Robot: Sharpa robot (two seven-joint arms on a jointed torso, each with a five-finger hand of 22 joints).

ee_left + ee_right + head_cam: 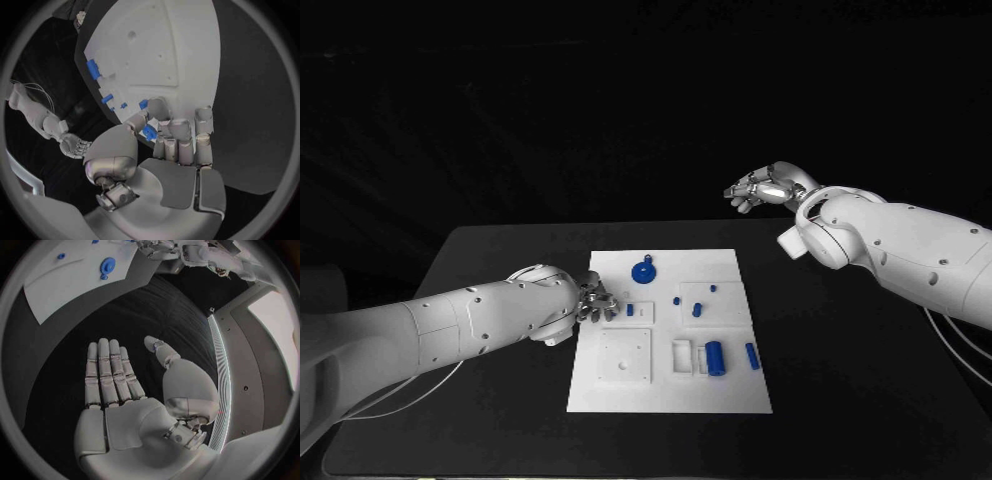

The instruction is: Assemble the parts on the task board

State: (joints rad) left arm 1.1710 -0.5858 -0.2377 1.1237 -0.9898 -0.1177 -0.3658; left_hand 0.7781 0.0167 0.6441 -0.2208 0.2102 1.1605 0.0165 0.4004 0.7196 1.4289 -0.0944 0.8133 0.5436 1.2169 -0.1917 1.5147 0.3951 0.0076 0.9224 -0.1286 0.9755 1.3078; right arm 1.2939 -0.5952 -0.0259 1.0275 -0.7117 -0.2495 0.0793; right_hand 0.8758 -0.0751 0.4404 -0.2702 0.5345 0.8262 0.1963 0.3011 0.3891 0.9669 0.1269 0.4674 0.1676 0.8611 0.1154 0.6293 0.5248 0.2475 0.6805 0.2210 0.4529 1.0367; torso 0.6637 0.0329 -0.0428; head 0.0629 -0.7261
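The white task board (668, 330) lies in the middle of the black table. My left hand (596, 303) rests at its left edge. In the left wrist view this hand (169, 145) has its fingers curled, and nothing sits pinched between thumb and fingers. A small blue piece (630, 310) lies on the board just beside the fingertips. A round blue disc (643, 271) lies near the far edge, and a blue cylinder (715, 357) lies at the right. My right hand (764, 187) hangs raised beyond the table's far right corner, flat and holding nothing (112, 380).
Several small blue pieces (700, 308) dot the board's middle, and a blue bar (751, 356) lies by its right edge. A square recess (626, 356) sits in the near left part of the board. Bare black table (862, 380) flanks both sides.
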